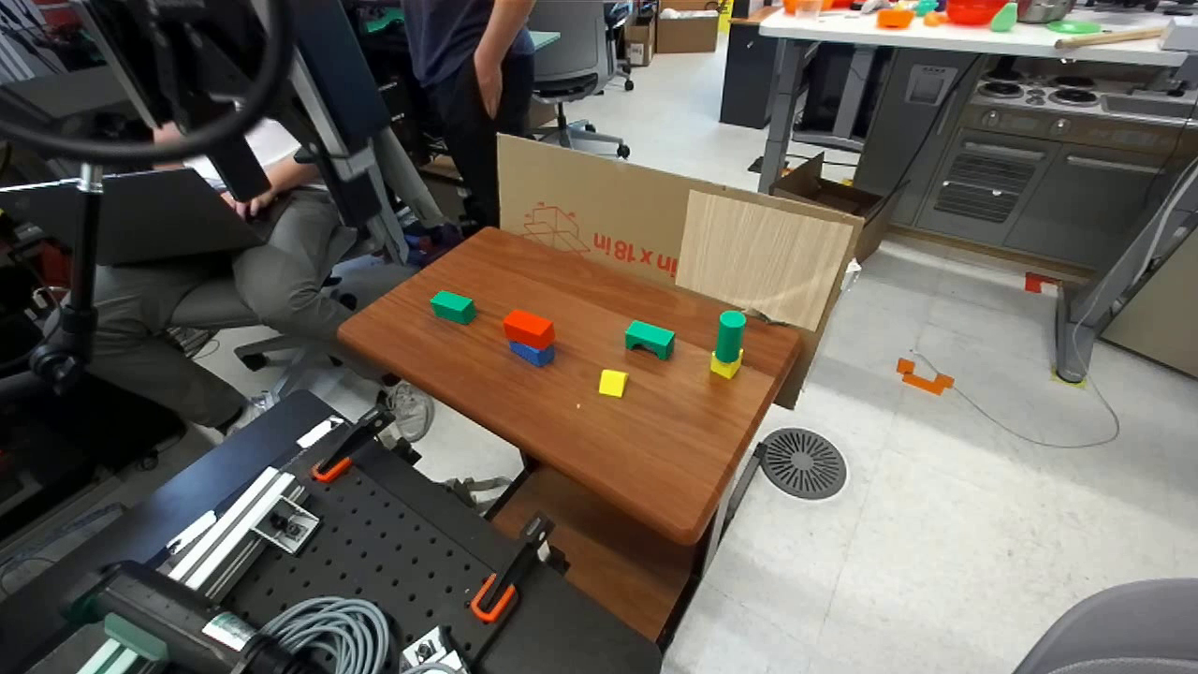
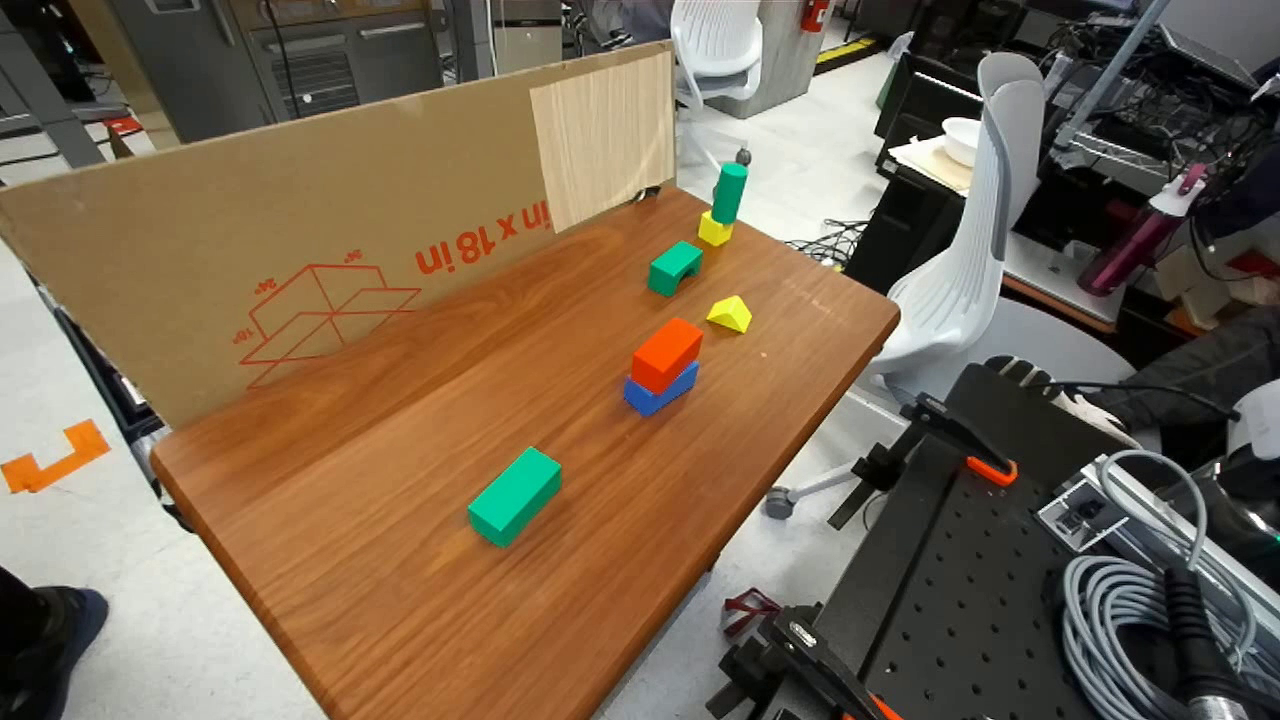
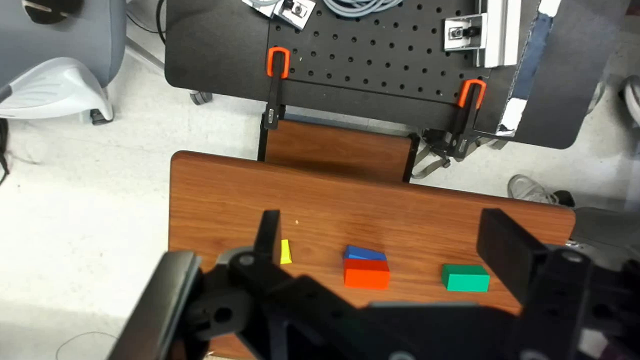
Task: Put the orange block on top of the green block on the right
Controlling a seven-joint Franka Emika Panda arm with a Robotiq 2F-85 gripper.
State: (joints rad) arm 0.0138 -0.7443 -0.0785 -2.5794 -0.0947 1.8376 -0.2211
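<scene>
The orange block [image 1: 529,329] lies on top of the blue block [image 1: 533,354] on the brown table; the pair shows in both exterior views, orange block [image 2: 667,355]. In the wrist view the orange block [image 3: 366,274] partly covers the blue one. A plain green rectangular block [image 3: 465,278] lies to its right there; it also shows in both exterior views [image 1: 453,307] [image 2: 515,497]. A green arch block [image 1: 650,340] lies elsewhere on the table. My gripper [image 3: 382,225] is open and empty, high above the table, its fingers wide apart.
A green cylinder [image 1: 731,336] stands on a yellow block [image 1: 726,364]. A yellow wedge [image 1: 613,383] lies near the arch block. A cardboard sheet [image 2: 330,220] stands along one table edge. A black pegboard bench [image 3: 380,65] with orange-tipped clamps stands close to the opposite edge.
</scene>
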